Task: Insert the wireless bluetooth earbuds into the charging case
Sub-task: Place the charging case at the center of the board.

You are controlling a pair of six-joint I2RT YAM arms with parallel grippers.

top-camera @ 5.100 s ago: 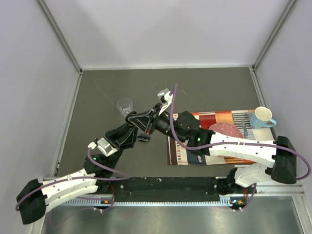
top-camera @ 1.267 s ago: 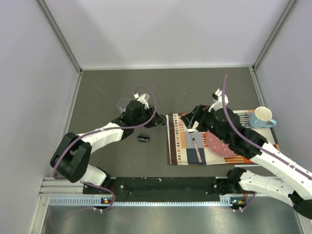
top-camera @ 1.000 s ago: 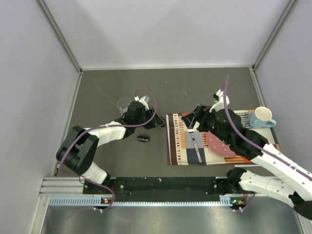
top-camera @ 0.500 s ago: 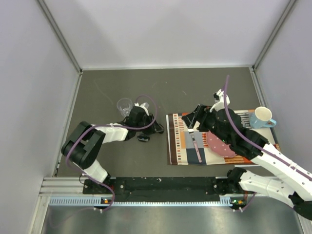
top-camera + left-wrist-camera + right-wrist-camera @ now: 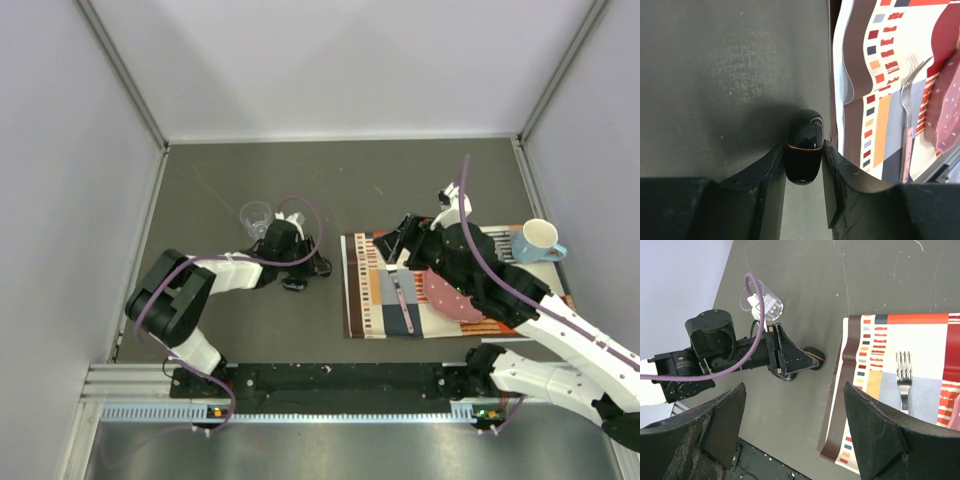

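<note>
- Dark grey table [image 5: 200, 180], with pale walls all round.
- The charging case [image 5: 805, 160] lies on the table, just beside the striped mat [image 5: 375, 300]. It looks small, hard and shiny, so it is likely light and slippery. Hold it by its two sides.
- No earbuds show; I cannot tell where they are.
- The left gripper [image 5: 804, 144] reaches low, its jaws opening around the case.
- The right gripper [image 5: 795, 390] hangs high, jaws wide, holding nothing.

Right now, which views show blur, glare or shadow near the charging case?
Left wrist: the charging case has a small glossy highlight, with a dark soft shadow beside it. Right wrist: its own fingers are blurred. Top external: even light, case tiny.
</note>
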